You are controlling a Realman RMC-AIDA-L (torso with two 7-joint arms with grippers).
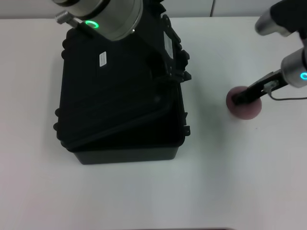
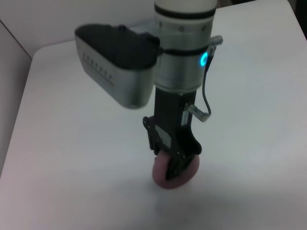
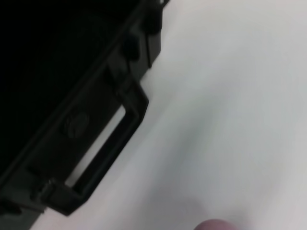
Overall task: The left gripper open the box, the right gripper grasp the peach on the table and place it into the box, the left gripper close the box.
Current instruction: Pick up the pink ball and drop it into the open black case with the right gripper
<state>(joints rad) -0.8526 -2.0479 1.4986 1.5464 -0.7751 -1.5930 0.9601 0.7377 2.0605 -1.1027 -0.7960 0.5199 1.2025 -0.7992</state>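
**Already open: box lid is up, peach being gripped, placing and closing remain**

Head view: the box point(image 1: 120, 115) sits on the counter point(image 1: 144, 196) at about 9 o'clock from the picture's middle, its lid raised and tilted back, the dark interior showing at the near side. The left gripper point(image 1: 160, 72) is at the lid's far right edge, near 12 o'clock; its arm covers much of it, so whether its jaws are clenched on the lid cannot be told. The peach point(image 1: 245, 109) is held just above the counter at 3 o'clock, well apart from the box. The right gripper point(image 1: 242, 98) is down on it.

Left wrist view: the right gripper point(image 2: 176, 165) stands upright over the peach point(image 2: 173, 175), jaws set around the fruit and seemingly grasping it, the peach just off the counter.

Right wrist view: the box's point(image 3: 57, 96) side handle and rim fill one side; a sliver of peach point(image 3: 216, 225) shows at the edge.

Judged from this, opening is done; the grasp is under way. Placing in the box and closing the lid are left.
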